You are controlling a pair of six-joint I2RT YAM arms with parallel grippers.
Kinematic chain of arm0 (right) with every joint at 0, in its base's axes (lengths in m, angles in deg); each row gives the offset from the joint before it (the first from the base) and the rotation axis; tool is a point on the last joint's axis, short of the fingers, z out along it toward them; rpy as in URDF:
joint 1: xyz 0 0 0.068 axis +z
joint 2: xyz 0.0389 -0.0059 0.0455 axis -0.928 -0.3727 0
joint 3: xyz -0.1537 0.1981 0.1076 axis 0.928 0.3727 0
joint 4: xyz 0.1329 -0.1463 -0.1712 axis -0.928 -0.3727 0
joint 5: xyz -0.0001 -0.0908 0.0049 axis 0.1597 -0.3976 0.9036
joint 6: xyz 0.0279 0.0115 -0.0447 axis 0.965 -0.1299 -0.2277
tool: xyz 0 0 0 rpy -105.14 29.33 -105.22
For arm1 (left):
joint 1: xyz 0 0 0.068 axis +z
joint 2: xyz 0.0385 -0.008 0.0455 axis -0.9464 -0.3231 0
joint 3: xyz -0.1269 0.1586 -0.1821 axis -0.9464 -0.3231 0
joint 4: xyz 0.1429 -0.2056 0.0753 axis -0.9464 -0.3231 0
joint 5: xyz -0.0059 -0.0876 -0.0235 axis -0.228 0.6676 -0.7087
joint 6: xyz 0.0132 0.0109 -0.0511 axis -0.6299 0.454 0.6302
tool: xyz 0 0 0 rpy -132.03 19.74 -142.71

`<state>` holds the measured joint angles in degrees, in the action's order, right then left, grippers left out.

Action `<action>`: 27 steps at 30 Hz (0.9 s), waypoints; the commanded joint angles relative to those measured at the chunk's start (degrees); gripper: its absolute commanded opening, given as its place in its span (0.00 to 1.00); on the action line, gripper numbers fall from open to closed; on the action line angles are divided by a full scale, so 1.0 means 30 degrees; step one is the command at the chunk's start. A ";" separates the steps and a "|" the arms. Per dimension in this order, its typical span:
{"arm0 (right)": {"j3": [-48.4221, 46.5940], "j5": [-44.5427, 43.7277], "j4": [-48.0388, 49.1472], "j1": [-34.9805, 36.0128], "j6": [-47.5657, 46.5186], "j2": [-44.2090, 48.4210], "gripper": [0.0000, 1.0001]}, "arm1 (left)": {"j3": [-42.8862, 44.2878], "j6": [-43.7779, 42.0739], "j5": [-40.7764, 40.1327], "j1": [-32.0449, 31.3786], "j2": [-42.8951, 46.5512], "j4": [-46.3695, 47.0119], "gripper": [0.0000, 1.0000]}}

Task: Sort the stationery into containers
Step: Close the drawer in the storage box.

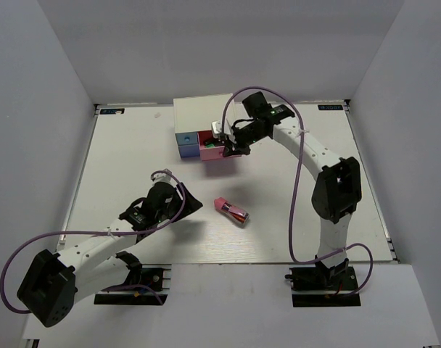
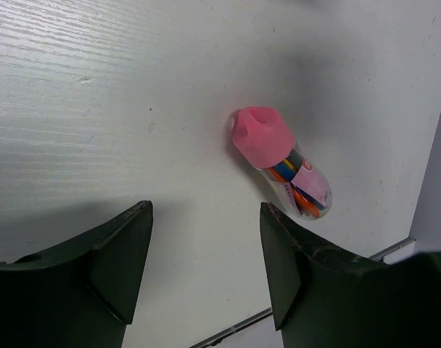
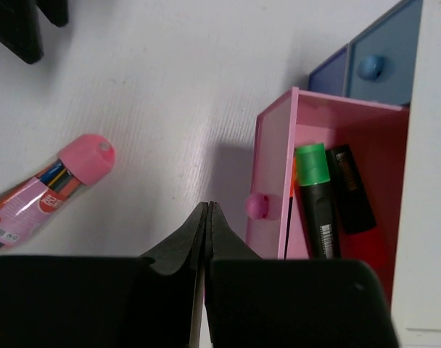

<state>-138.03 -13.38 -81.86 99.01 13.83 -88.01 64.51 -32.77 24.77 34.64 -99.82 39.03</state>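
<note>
Tube [image 1: 231,209] with pink cap flat on the counter [image 1: 133,159], out in the open between both arms, well apart from the white cabinet [image 1: 199,112]. Left claw [image 2: 206,232] spread wide and empty, hanging over the counter, tube lying just beyond its fingers [image 2: 122,261] rather than between them, cap end nearest. Right claw [image 3: 207,217] pinched fully together with nothing gripped, tips just beside the small knob [image 3: 257,205] of the pink drawer [image 3: 273,159]. Pink drawer pulled out of the cabinet, holding a green-ended marker [image 3: 316,196] and a second black marker [image 3: 351,188] side by side, both lengthwise. Blue drawers [image 3: 394,51] next to it pushed in, one lighter, one darker.
</note>
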 commanded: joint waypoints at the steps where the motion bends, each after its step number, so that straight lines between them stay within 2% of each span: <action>1: 0.0854 -0.2177 0.1411 0.0278 0.0876 -0.0004 0.00 | 0.0098 -0.0001 -0.0117 -0.0017 0.0102 0.0097 0.71; 2: 0.1031 -0.2558 0.2924 0.0365 0.1344 -0.0033 0.00 | 0.0098 -0.0001 -0.0117 -0.0017 0.0102 0.0097 0.71; 5: 0.1268 -0.4723 0.4426 0.0600 0.1904 -0.0324 0.00 | 0.0098 -0.0001 -0.0117 -0.0017 0.0102 0.0097 0.71; 10: 0.0184 -0.7213 0.5864 0.0864 0.2723 -0.1321 0.00 | 0.0098 -0.0001 -0.0117 -0.0017 -0.0074 0.0097 0.71; 15: 0.1032 -0.8596 0.8995 0.1127 0.3780 -0.0942 0.00 | 0.0098 -0.0001 -0.0117 -0.0017 -0.0074 0.0097 0.71; 21: 0.0887 -1.0207 1.0203 0.1596 0.4102 -0.1408 0.00 | 0.0098 -0.0001 0.0057 -0.0017 -0.0249 0.0273 0.71; 27: 0.0039 -1.1291 1.0731 0.2035 0.3898 -0.2316 0.05 | 0.0274 -0.0001 0.0059 -0.0017 -0.0425 0.0273 0.71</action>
<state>-135.12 -43.94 -53.80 104.35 25.20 -92.75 64.51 -32.77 24.79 34.64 -101.31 39.45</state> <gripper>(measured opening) 0.042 0.710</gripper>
